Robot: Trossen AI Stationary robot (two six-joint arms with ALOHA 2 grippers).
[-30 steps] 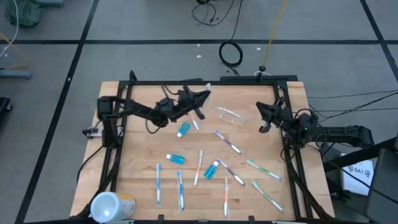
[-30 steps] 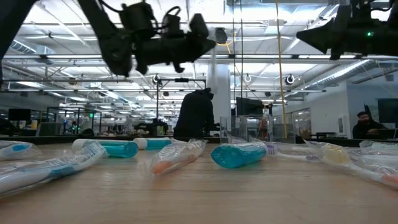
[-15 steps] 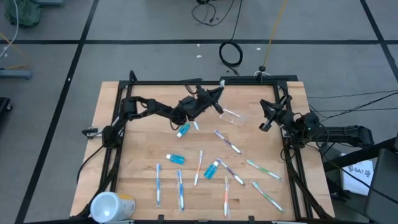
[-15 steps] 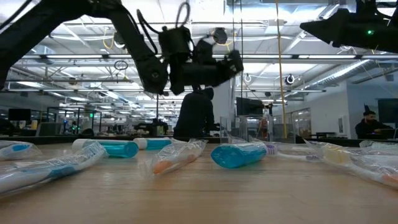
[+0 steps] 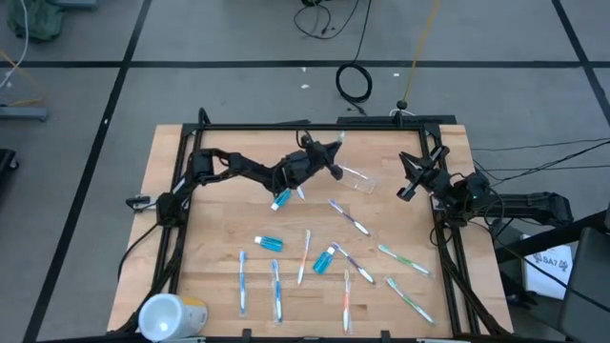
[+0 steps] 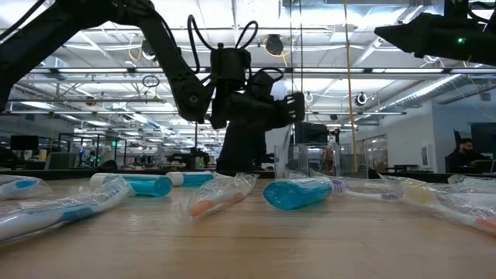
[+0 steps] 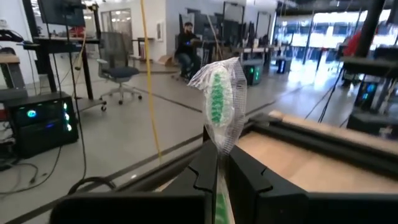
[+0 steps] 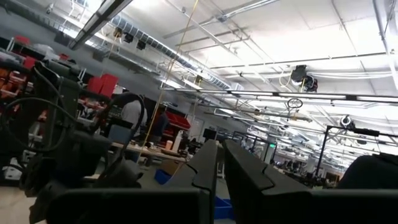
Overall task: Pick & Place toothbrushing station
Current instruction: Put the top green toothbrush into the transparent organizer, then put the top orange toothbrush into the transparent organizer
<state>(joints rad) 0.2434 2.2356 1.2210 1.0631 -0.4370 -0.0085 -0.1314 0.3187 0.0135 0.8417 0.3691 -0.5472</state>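
My left gripper (image 5: 329,154) hovers over the far middle of the table, just left of the small clear plastic cup (image 5: 354,178), and is shut on a plastic-wrapped toothbrush with a green head (image 7: 217,99). In the low view my left gripper (image 6: 291,108) hangs above the cup (image 6: 284,161). My right gripper (image 5: 412,178) is shut and empty, raised at the table's far right. Several wrapped toothbrushes (image 5: 349,217) and three blue toothpaste tubes (image 5: 269,244) lie flat on the wood. My left gripper pinches the wrapped toothbrush between its two fingers, on the handle a little below the head (image 7: 218,163). The head end (image 7: 219,84) sticks out past the fingertips. The toothbrush is lifted clear of the table. The rest of the handle is hidden behind the fingers.
A large white and yellow cylinder (image 5: 172,314) lies at the near left corner. A black frame (image 5: 315,126) runs along the far edge and both sides of the table. A toothpaste tube (image 5: 279,198) lies under the left arm. People show in the room behind.
My left gripper has gone toward the table's right edge and down, toward the clear cup, as the arm stretched out. It carries the wrapped toothbrush clear of the table. My right gripper has stayed in place.
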